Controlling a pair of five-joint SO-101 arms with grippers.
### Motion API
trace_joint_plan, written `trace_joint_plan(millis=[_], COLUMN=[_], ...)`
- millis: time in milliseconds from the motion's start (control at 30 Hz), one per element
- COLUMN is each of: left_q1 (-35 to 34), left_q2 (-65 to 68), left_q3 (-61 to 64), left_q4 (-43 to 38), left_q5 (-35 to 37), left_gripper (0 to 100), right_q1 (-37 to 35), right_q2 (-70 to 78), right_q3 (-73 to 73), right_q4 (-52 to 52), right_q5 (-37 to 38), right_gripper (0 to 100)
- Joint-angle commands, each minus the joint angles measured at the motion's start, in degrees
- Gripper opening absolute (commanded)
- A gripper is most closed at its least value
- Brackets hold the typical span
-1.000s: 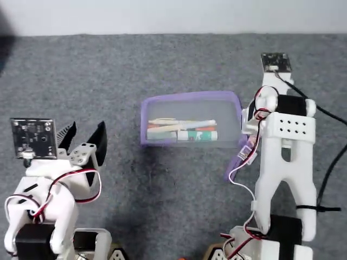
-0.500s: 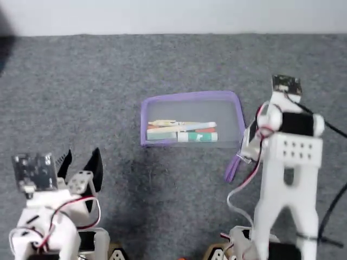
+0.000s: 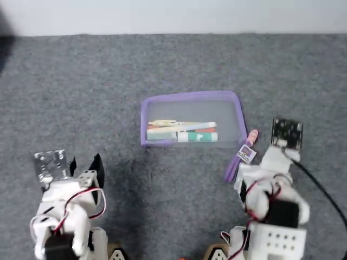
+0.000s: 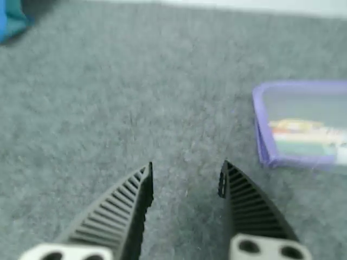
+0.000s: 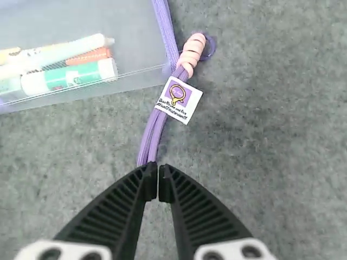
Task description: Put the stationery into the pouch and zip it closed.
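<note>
- Covering the whole table under your two arms, a grey felt mat (image 3: 173, 65) is lying flat.
- The pouch (image 3: 190, 96) is lying flat near the middle of the mat, between your arms and farther out than both. Its purple rim is framing a clear face, and the left wrist view is catching one end of it (image 4: 260, 130).
- You are holding the left gripper (image 3: 84, 160) over bare felt, well apart from the pouch, with its fingers partly open (image 4: 187, 168).
- You are keeping the right gripper (image 5: 158, 168) pressed together, pinching nothing, its tips sitting just at the loose end of the strap; whether they are touching it cannot be told.
- The stationery (image 3: 181, 131) is lying inside the pouch behind the clear face, several pens and a white stick with a green label bunched side by side (image 5: 59, 67).
- The purple strap (image 3: 234, 165) is trailing from the pouch's corner on your right arm's side.
- A white tag (image 5: 179, 100) is resting on the strap, and a pink coil (image 5: 192, 49) is wrapping its pouch end.
</note>
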Motion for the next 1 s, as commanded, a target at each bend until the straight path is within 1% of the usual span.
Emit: trace_joint_plan(millis=[0,133,233,333,500,600,800,967], left_q1=[-0.3,-0.6,-0.1,1.5,5.2,7.7,7.9,7.9], left_q2=[0.8,0.8,0.8,0.9,0.8,0.8,0.8,0.8], left_q3=[7.3,14.5,16.9,18.5,18.4,18.4,18.4,18.4], left_q4=[-4.1,-9.0,-12.5,-14.6,-12.4,-9.4,-5.5,-5.4], left_q5=[-2.8,-6.0,-6.0,-5.7,-5.6,-5.6,-5.6,-5.5], left_gripper=[20,20,20,20,20,20,20,20], right_q1=[0.4,0.3,0.3,0.3,0.3,0.3,0.7,0.5], right_q2=[-9.0,-18.5,-26.2,-27.6,-26.9,-27.4,-27.4,-27.3], right_q3=[6.6,15.6,21.7,25.8,29.5,33.2,34.3,34.7], right_q4=[-1.8,-1.5,-1.3,-1.3,-1.3,-2.0,-2.5,-2.7], right_q5=[1.8,12.0,16.4,16.6,16.6,16.6,16.6,16.6], right_gripper=[0.8,1.1,1.2,1.2,0.9,0.9,0.9,0.9])
